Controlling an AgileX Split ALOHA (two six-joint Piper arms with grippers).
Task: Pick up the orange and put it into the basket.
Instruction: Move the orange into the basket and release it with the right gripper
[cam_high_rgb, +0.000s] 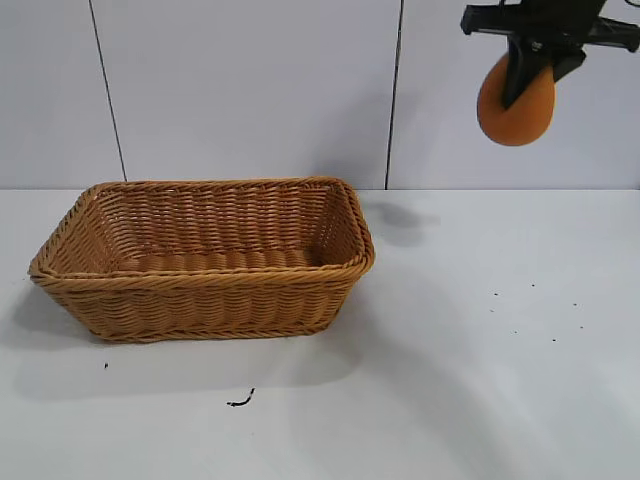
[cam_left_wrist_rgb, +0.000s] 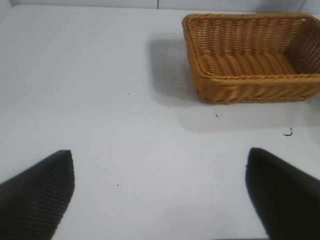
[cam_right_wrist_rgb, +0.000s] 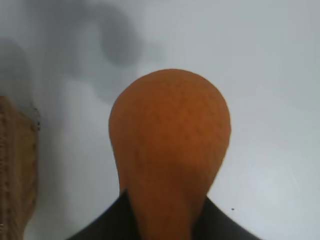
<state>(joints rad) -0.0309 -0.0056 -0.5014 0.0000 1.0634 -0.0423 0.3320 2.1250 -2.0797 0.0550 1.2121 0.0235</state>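
Tan-brown woven wicker basket (cam_high_rgb: 205, 258), rectangular with flaring sides and a braided rim, sits on the white table (cam_high_rgb: 480, 380) at left of centre in the exterior view. Right gripper (cam_high_rgb: 527, 70), black, hangs high at the upper right, well above the table and to the right of the basket. Its fingers are clamped on the dull-orange, rough-skinned orange (cam_high_rgb: 516, 105), rounded end pointing down. Fruit's shadow falls on the table just right of the basket's far corner. Small dark curl of debris (cam_high_rgb: 240, 401) lies near the front edge, with a few specks to the right.

Left wrist view: left gripper (cam_left_wrist_rgb: 160, 192) high over bare table, its two black ribbed fingers (cam_left_wrist_rgb: 37, 197) spread wide with nothing between them. Basket (cam_left_wrist_rgb: 250, 87) stands well apart from it, further off; the dark curl (cam_left_wrist_rgb: 288, 133) lies near the basket's side.

Right wrist view: orange (cam_right_wrist_rgb: 170, 150) fills the middle, narrow end pinched in the dark fingers (cam_right_wrist_rgb: 220, 222), white table far below. Basket rim (cam_right_wrist_rgb: 15, 165) shows at one edge; the fruit appears off to the side of it, not over it.
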